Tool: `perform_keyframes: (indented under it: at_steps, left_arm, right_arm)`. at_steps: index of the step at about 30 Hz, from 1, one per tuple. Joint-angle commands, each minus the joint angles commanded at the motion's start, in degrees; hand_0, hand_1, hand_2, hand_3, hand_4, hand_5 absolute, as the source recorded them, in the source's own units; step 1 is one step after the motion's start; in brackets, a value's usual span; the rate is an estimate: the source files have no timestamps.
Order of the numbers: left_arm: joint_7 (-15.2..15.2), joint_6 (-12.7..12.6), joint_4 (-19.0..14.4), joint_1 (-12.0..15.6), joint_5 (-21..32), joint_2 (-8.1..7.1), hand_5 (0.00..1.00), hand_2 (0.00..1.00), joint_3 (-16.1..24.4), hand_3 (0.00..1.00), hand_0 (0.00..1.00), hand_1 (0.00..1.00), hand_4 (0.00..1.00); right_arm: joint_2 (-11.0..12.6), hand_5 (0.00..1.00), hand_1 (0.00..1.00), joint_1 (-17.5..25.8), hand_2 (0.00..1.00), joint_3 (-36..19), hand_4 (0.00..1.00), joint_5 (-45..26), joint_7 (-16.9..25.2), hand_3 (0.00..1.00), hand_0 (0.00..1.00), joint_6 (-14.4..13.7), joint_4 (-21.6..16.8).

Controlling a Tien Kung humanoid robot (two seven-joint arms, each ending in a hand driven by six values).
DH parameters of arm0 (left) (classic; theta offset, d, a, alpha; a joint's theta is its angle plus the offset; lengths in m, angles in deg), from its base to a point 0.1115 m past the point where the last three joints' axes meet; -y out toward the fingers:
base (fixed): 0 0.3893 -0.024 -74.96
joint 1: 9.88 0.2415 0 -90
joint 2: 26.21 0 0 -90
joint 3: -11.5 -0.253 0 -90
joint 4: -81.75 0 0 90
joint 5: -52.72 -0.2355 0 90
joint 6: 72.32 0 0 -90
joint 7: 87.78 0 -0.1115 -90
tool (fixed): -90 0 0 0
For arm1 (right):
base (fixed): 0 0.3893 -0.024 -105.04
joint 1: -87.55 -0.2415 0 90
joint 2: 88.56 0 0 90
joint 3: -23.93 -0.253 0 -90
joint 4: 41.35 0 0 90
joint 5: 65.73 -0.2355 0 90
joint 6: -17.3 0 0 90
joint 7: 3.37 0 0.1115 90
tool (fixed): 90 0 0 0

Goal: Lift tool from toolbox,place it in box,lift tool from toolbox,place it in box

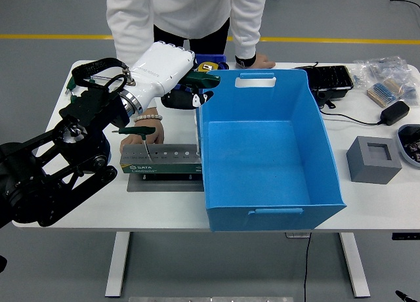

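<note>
The green-handled tool (200, 81) was clasped in the curled left hand (172, 75) — the blue box (266, 203) lay at four o'clock.

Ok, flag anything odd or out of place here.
A person's hand rests flat on the table behind the green tool rack, right beneath the left hand, which grips a green-handled tool. The blue box overhangs the table's near edge.
</note>
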Motion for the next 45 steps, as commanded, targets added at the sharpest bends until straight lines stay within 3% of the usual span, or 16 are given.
perform_keyframes:
  at_steps: [3,8,11,15,19,23,29,32,35,36,42,43,45]
  left_arm:
    - [0.34,1.12,-1.12,-2.70,4.75,-1.43,0.550,0.002,-0.65,0.014,0.162,0.002,0.708]
    - [0.46,1.18,-3.07,-7.18,7.34,-3.05,0.538,0.002,-1.31,0.015,0.162,0.002,0.694]
    - [0.32,1.07,-3.58,-9.20,7.68,-3.27,0.538,0.002,-1.71,0.015,0.162,0.002,0.694]
    - [0.22,0.89,-3.31,-11.17,7.63,-2.48,0.530,0.002,-1.92,0.015,0.162,0.002,0.690]
    - [0.15,0.18,-3.46,-12.05,8.05,0.14,0.535,0.002,-2.73,0.015,0.162,0.002,0.693]
    - [-0.11,-1.08,-1.86,-12.19,9.16,4.64,0.535,0.002,-6.31,0.015,0.162,0.002,0.693]
    - [-1.14,-4.11,6.79,-10.79,10.22,12.46,0.530,0.002,-15.07,0.017,0.162,0.002,0.691]
    - [-2.22,-5.77,10.32,-10.39,8.61,14.96,0.520,0.002,-18.19,0.022,0.173,0.002,0.681]
    - [-3.95,-6.14,13.10,-10.97,9.27,16.37,0.520,0.002,-21.30,0.022,0.173,0.002,0.681]
    - [-4.48,-6.23,13.36,-11.10,9.50,16.52,0.836,0.181,-22.13,0.246,0.284,0.148,0.933]
    - [-7.59,-6.55,15.21,-11.02,12.73,17.27,0.836,0.181,-26.60,0.246,0.284,0.148,0.933]
    - [-8.28,-6.82,15.77,-10.96,13.56,17.39,0.900,0.353,-27.43,0.459,0.406,0.311,0.976]
    - [-9.26,-7.30,16.47,-10.89,14.53,17.54,0.900,0.353,-28.34,0.459,0.406,0.311,0.976]
  right_arm:
    - [0.07,0.786,0.697,-0.04,0.730,0.16,0.994,-0.26,0.07,0.704,0.775,-0.02,0.00]
    - [0.13,0.785,0.698,-0.09,0.731,0.09,0.994,-0.14,0.04,0.704,0.774,-0.01,0.00]
    - [0.16,0.785,0.698,-0.15,0.731,-0.01,0.994,0.01,0.02,0.704,0.774,0.01,0.00]
    - [0.20,0.786,0.696,-0.22,0.731,-0.17,0.994,0.32,0.03,0.705,0.775,0.05,0.00]
    - [0.17,0.786,0.696,-0.08,0.732,-0.40,0.994,0.87,-0.08,0.704,0.775,0.16,0.00]
    - [0.05,0.786,0.696,-0.07,0.732,-0.62,0.994,1.50,-0.12,0.704,0.775,0.30,0.00]
    - [-0.07,0.786,0.696,-0.28,0.732,-1.18,0.994,2.50,-0.06,0.705,0.775,0.44,0.00]
    - [-0.09,0.786,0.696,-0.13,0.731,-1.11,0.994,2.68,-0.14,0.705,0.774,0.52,0.00]
    - [-0.04,0.786,0.696,0.10,0.731,-0.92,0.994,2.76,-0.22,0.705,0.774,0.59,0.00]
    - [-0.02,0.786,0.696,0.16,0.731,-0.87,0.994,2.73,-0.24,0.704,0.774,0.58,0.00]
    - [0.01,0.786,0.696,0.21,0.731,-0.91,0.994,2.89,-0.30,0.704,0.774,0.60,0.00]
    - [0.01,0.786,0.696,0.13,0.731,-0.92,0.994,2.91,-0.27,0.705,0.774,0.61,0.00]
    - [0.00,0.786,0.696,0.00,0.731,-0.95,0.994,2.96,-0.24,0.705,0.774,0.61,0.00]
